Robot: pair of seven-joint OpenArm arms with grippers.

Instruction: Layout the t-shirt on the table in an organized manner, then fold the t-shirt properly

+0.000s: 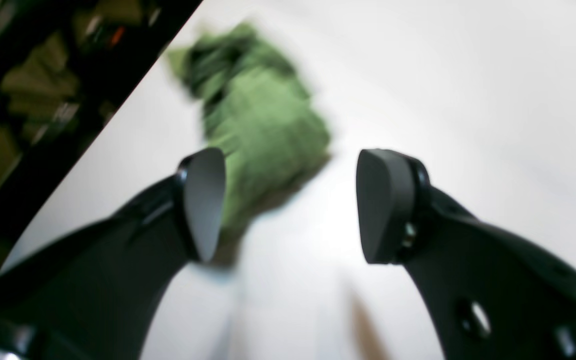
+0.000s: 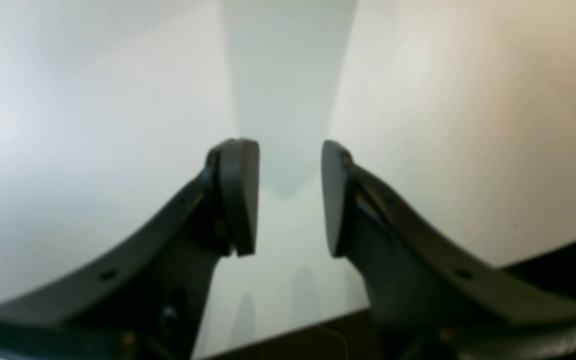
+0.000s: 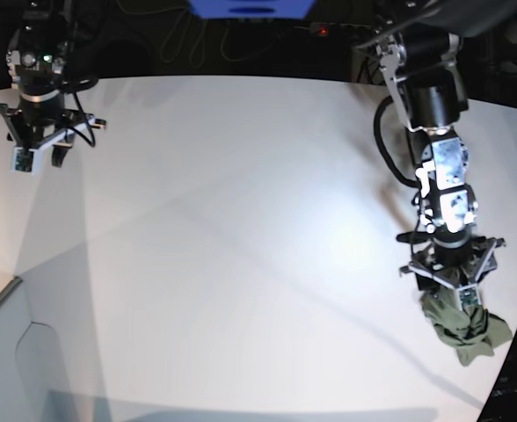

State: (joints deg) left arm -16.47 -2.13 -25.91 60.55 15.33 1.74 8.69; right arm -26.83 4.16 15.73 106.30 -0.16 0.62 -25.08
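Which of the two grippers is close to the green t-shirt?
The left gripper, directly above the crumpled t-shirt near the table edge. The right gripper hangs far away over bare tabletop.

Olive-green t-shirt (image 3: 463,323), white table (image 3: 241,220), black hands.

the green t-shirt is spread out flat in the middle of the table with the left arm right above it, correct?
Not quite. The t-shirt is not spread flat in the middle: it lies crumpled in a heap near the table's edge, as the base view shows. The left gripper is right above it, with its fingers apart and nothing between them in the left wrist view.
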